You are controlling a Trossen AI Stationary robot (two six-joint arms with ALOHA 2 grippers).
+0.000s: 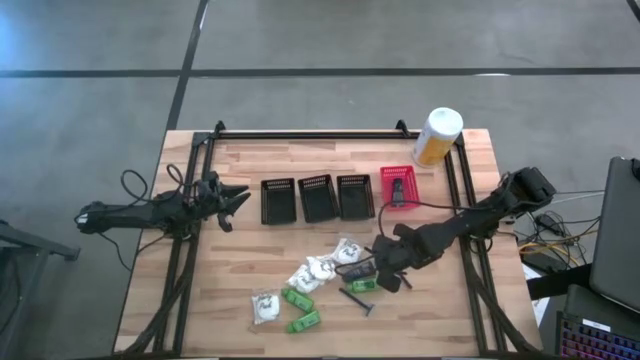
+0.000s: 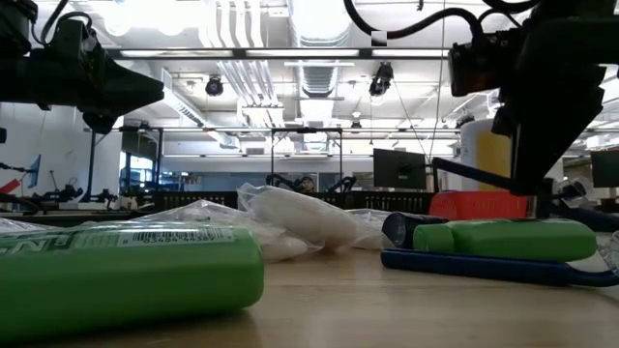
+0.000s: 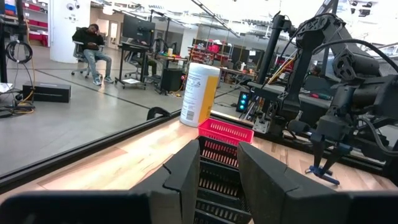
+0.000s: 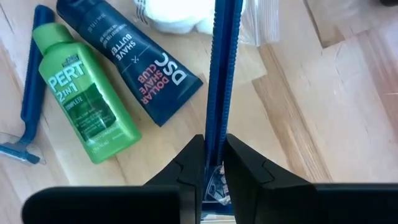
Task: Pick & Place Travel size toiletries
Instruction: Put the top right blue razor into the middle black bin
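From straight above, the light wooden plank table point(image 1: 240, 160) has three small black mesh baskets point(image 1: 316, 196) lined up with a red mesh basket point(image 1: 398, 186) at the right end, and a tall white-and-yellow canister point(image 1: 437, 136) behind that. The travel toiletries sit in a loose heap near the front: white clear-wrapped lumps point(image 1: 312, 274), bright green packets point(image 1: 302, 320) and a thin dark razor point(image 1: 356, 297) lying off to the side. The right gripper point(image 1: 385, 272) is down at the right edge of that heap, which makes sense since the pile is on its side. The left gripper point(image 1: 236, 203) is parked just left of the black baskets, well away from the pile, so I'd guess it's just waiting.

Table-level view: a green tube point(image 2: 126, 275) fills the foreground, another green tube point(image 2: 503, 238) lies across a blue razor handle point(image 2: 493, 267), with a wrapped white lump point(image 2: 295, 217) between them. The right arm comes down on the right side.

Left wrist view: its fingers point(image 3: 186, 171) stand partly apart with nothing between them, pointed down the basket row.

Right wrist view is the good one: the fingers point(image 4: 189, 165) are pinched nearly shut on the shaft of a blue plastic razor point(image 4: 225, 68), gripped at the thin handle, probably the only easy place to grab it. Beside it on the table lie a green Pert bottle point(image 4: 87, 99), a dark navy shave butter tube point(image 4: 130, 59) and a second blue razor point(image 4: 28, 93).
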